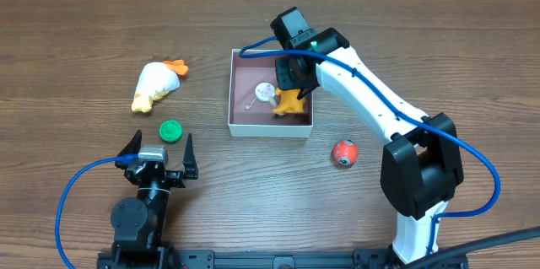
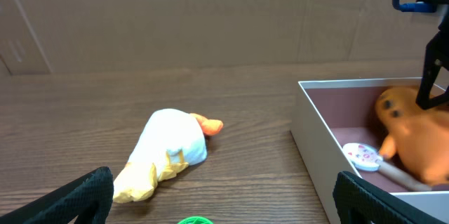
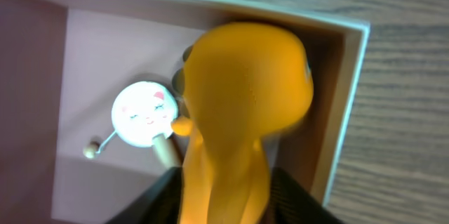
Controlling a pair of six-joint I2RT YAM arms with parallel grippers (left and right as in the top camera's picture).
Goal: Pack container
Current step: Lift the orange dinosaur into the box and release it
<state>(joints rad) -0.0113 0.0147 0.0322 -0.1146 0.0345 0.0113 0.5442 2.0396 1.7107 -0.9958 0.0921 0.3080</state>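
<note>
While the left arm sits at the near table edge, the left gripper (image 1: pixel 161 142) has its fingers (image 2: pixel 74 197) spread wide with nothing between them. Ahead of those fingers and slightly to their left lies a white plush duck (image 1: pixel 156 86) on its side. A green cap (image 1: pixel 171 131) rests just ahead of the fingertips. Ahead and to the right of the same fingers stands the container (image 1: pixel 270 127), open side up on the table.

Right gripper (image 1: pixel 294 83) reaches down into the container, fingers (image 3: pixel 158 199) opening on both sides of an orange toy (image 3: pixel 242 104). The toy stands against the container wall (image 3: pixel 351 112) on the gripper's right, its lower end at or near the pinkish floor; contact cannot be confirmed. Just left of the fingers, a small round drum rattle (image 3: pixel 144 114) with a cat face lies on the floor inside. A red ball (image 1: pixel 343 153) lies on the table outside the container, well apart from either pair of fingers.
</note>
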